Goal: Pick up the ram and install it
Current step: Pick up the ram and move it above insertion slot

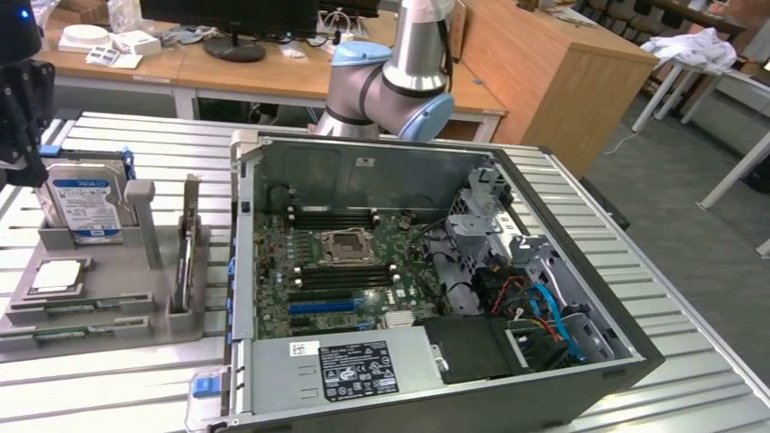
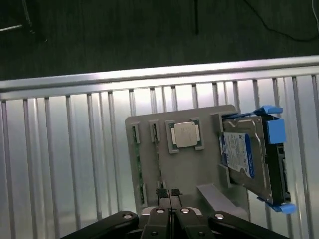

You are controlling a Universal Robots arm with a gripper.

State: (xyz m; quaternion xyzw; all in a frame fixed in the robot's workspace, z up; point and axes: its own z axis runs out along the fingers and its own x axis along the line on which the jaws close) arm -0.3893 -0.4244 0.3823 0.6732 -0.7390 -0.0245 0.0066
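Gripper (image 2: 169,193): fingers are seen pressed together tip to tip, with nothing caught between them. The black body is also noted at the upper left edge of the exterior view (image 1: 17,126).
Gripper position: hung over the grey holder (image 2: 199,169), tips near one end of the slot closest to the processor. Contact with the holder cannot be told.
Ram (image 2: 158,164): a thin green stick seated on edge in that slot, not lifted. In the exterior view it is found at lower left (image 1: 85,312), just below the processor.
Second stick (image 2: 140,186): seated likewise in the outer slot, beside the first (image 1: 60,336).
Processor (image 2: 185,134): a square silver chip laid flat in a recess at the holder's middle (image 1: 60,275).
Hard drive (image 2: 246,154): silver with a blue label and blue side rails, stood tilted in the holder's end cradle. It is noted at the exterior view's left, above the processor (image 1: 85,198).
Holder placement: set on the slatted metal table (image 1: 108,397), just beside the computer case (image 1: 626,361), on the exterior view's left (image 1: 132,311).
Computer case: laid on its side with the panel off, filling centre to right of the exterior frame.
Motherboard (image 1: 361,271): exposed inside the case, with a socket (image 1: 346,245) at its middle.
Power supply (image 1: 349,370): a grey box with a black label, at lower centre.
Arm (image 1: 403,81): grey with a light-blue joint, at upper centre behind the case.
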